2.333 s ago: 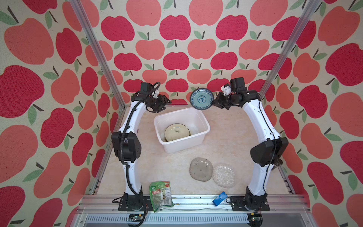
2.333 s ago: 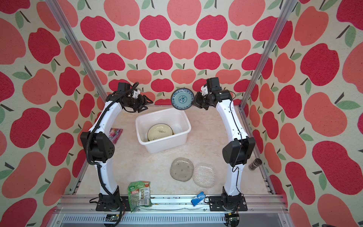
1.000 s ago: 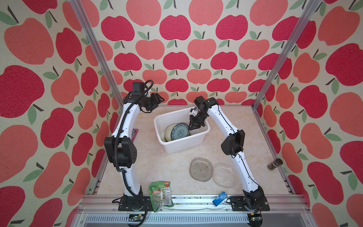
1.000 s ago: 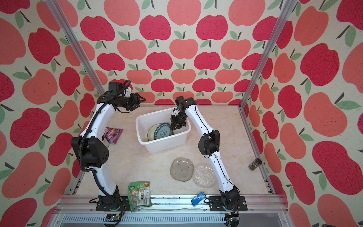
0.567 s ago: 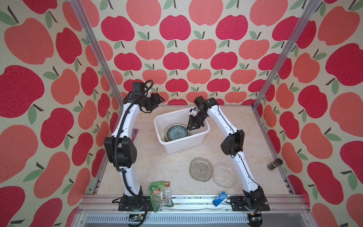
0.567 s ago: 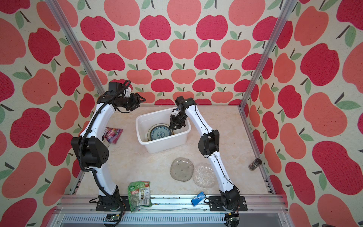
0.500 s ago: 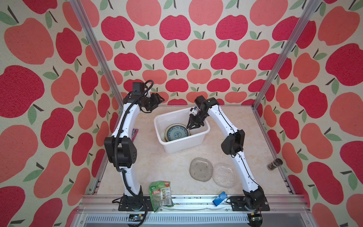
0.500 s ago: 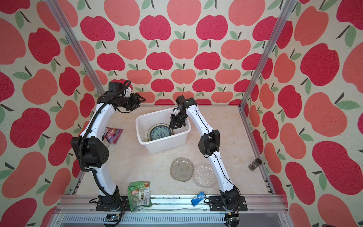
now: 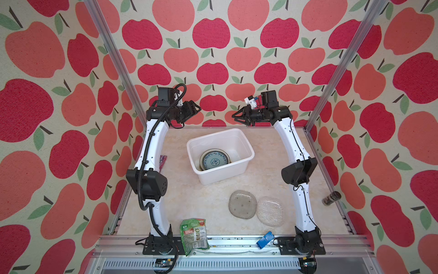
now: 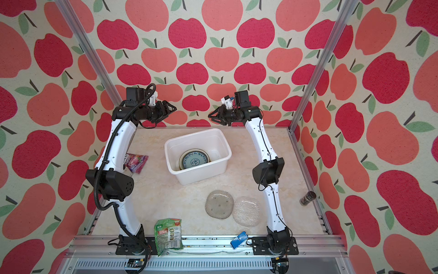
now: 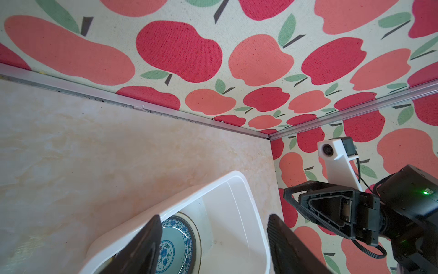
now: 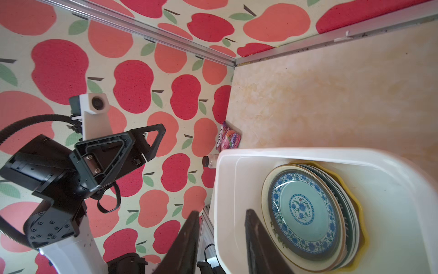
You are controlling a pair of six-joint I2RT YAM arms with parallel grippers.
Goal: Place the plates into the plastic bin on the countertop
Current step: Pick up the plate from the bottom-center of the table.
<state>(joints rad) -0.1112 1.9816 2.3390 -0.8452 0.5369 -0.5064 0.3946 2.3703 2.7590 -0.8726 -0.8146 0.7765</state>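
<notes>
The white plastic bin [image 9: 223, 176] [image 10: 198, 177] stands mid-countertop [image 9: 189, 201]. Inside it a blue patterned plate [image 9: 215, 161] [image 12: 305, 213] [image 11: 175, 244] lies flat on top of a stack of plates, and a yellow scalloped rim [image 12: 356, 201] shows beneath. A grey glass plate [image 9: 242, 204] [image 10: 219, 204] and a clear glass plate [image 9: 270, 211] [image 10: 246, 211] lie side by side nearer the front. My left gripper [image 9: 198, 109] [image 11: 213, 237] hangs open and empty above the bin's rear left. High behind the bin's rear right, my right gripper [image 9: 234, 116] [image 12: 220, 237] is open and empty.
A green snack packet [image 9: 194, 233] and a small blue object [image 9: 265, 239] lie at the front rail. A pink packet [image 10: 136, 161] sits by the left arm, and a dark jar [image 9: 331, 198] stands at the right rail. Aluminium posts frame the rear corners.
My right gripper let go of the blue plate, which settled flat on the stack in the bin. The right arm then rose out of the bin toward the rear, jaws widening. The left arm also rose.
</notes>
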